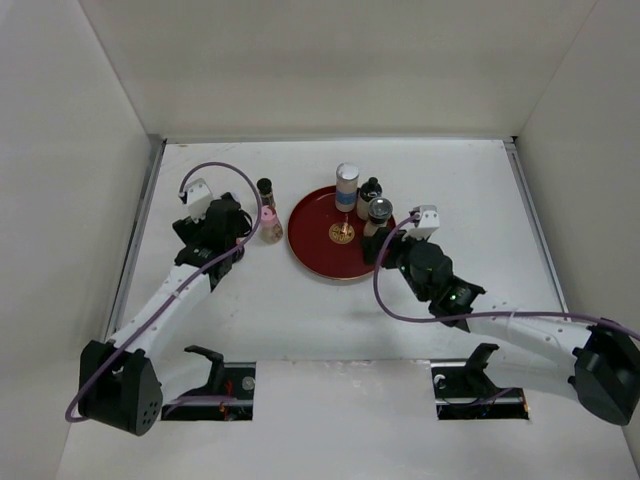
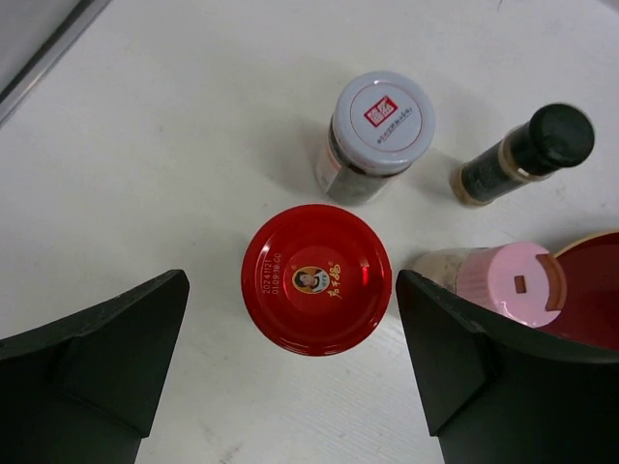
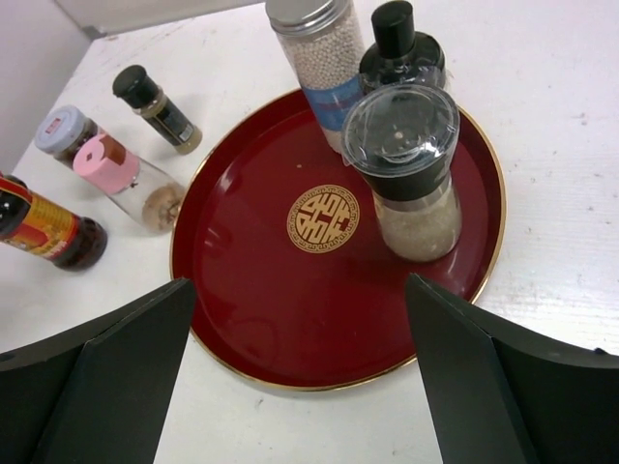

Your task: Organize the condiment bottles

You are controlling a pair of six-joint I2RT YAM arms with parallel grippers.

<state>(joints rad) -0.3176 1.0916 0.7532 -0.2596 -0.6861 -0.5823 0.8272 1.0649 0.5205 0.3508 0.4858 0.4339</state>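
Wide-open left fingers (image 2: 106, 358) each side of red-capped jar (image 2: 315, 278), middle of left wrist view, not touching. Open, empty right fingers (image 3: 116, 377) beside tray (image 3: 251, 319); grey-capped shaker (image 3: 404, 174) at its upper right. Step, likely: grabbing jar off tabletop (image 2: 193, 116). Next: lower, squeeze, lift onto tray.

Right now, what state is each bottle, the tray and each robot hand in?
red-capped jar: upright on table, capped, ungripped.
silver-lidded jar: upright on table, lidded.
thin dark bottle: upright on table, capped.
pink-capped bottle: upright on table, beside tray.
blue-banded cylinder: upright on tray.
black-topped bottle: upright on tray.
grey-capped shaker: upright on tray.
tray: flat on table, partly loaded.
left hand: open, over red-capped jar.
right hand: open, empty, over tray.
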